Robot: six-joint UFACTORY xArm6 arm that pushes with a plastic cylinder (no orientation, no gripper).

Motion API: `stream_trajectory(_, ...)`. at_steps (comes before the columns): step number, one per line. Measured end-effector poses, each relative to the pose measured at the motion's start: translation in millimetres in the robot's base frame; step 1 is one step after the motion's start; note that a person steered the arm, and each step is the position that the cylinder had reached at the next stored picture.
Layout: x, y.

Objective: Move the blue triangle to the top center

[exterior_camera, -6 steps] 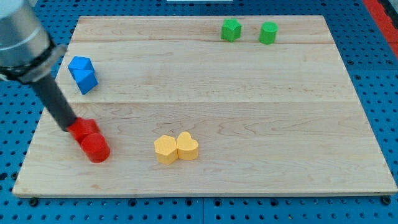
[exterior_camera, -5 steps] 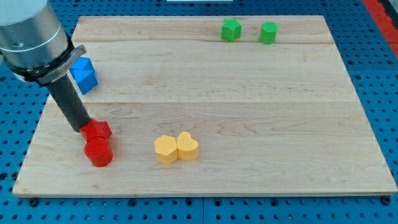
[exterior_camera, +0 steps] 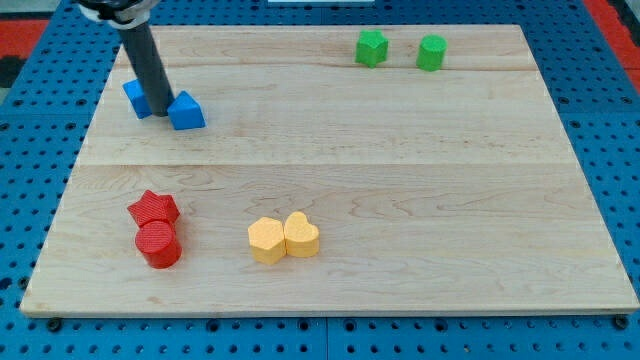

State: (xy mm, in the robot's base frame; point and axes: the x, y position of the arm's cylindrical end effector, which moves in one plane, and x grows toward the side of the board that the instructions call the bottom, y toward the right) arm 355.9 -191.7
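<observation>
The blue triangle [exterior_camera: 186, 111] lies on the wooden board [exterior_camera: 400, 180] at the upper left. My tip [exterior_camera: 162, 111] touches its left side. A second blue block [exterior_camera: 136, 97] sits just left of the rod, partly hidden behind it. The rod comes down from the view's top left.
A red star [exterior_camera: 153, 209] and a red cylinder [exterior_camera: 158, 245] sit together at the lower left. Two yellow blocks [exterior_camera: 284, 238] touch at the bottom centre. Two green blocks [exterior_camera: 372, 47] [exterior_camera: 431, 52] sit at the top, right of centre.
My tip has moved from beside the red blocks up to the blue blocks. The blue triangle has slid to the right, away from the other blue block.
</observation>
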Motion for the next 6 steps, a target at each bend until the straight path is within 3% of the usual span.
stream_trajectory(1, 3.3, -2.2)
stream_trajectory(2, 33.8, -22.0)
stream_trajectory(6, 14.0, 54.1)
